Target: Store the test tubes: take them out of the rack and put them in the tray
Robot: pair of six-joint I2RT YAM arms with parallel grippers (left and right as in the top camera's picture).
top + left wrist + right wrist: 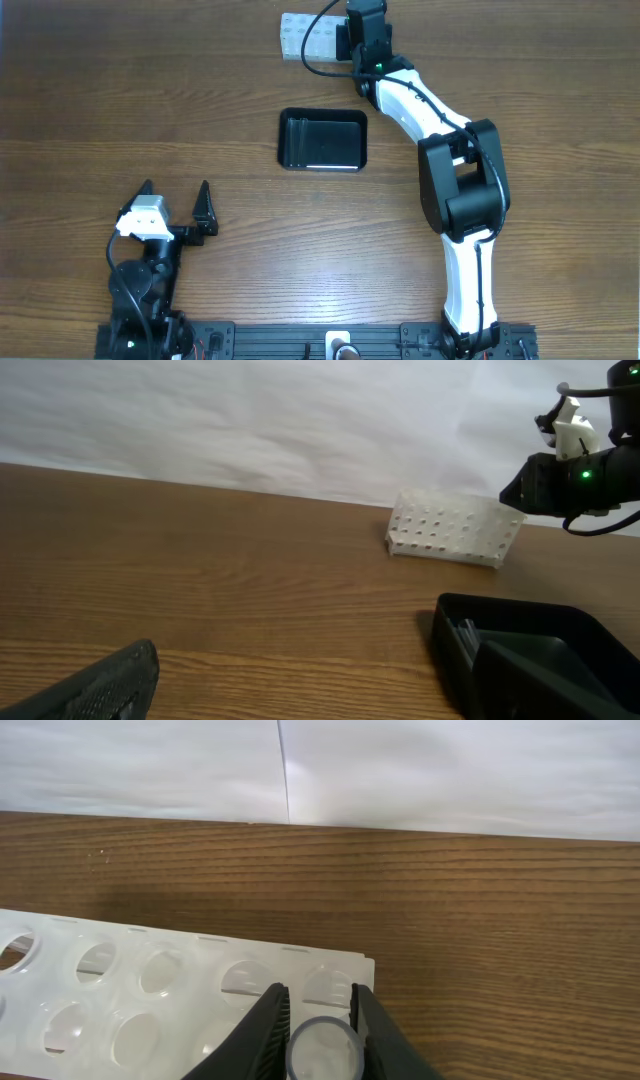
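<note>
The white test tube rack (303, 37) stands at the table's far edge, and its near rows of holes (150, 1010) look empty. My right gripper (352, 42) is over the rack's right end, shut on a clear test tube (322, 1052) whose open rim shows between the fingers (268, 1025). I cannot tell whether the tube's lower end is still in a hole. The black tray (322, 140) lies mid-table, with faint clear shapes (465, 632) inside it. My left gripper (177, 203) rests open near its base, holding nothing.
The bare wooden tabletop (130, 90) stretches left of the rack and tray. A white wall (250, 420) rises behind the table's far edge. The right arm (440, 120) runs diagonally past the tray's right side.
</note>
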